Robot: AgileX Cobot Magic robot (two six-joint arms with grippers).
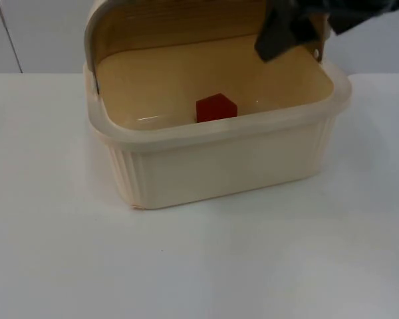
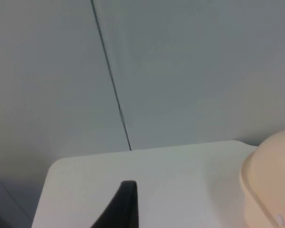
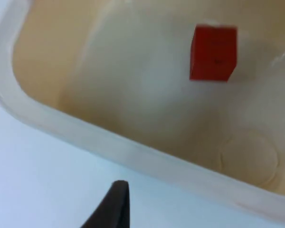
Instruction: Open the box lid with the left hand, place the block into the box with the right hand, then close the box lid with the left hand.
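Block (image 1: 216,107) inside open box (image 1: 219,166) (lid (image 1: 173,23) raised).

On the white tabletop (image 1: 66,252) stands 1 cream box (image 1: 219,159), and it carries 1 lid (image 1: 179,23), swung up at the back. Inside the box lies 1 red block (image 1: 216,107), resting on the box floor near its middle. Behind the tabletop rises 1 grey wall (image 2: 180,71), with 2 thin dark seams running down it. 1 black pincer (image 1: 289,33) hangs above the box's back right corner
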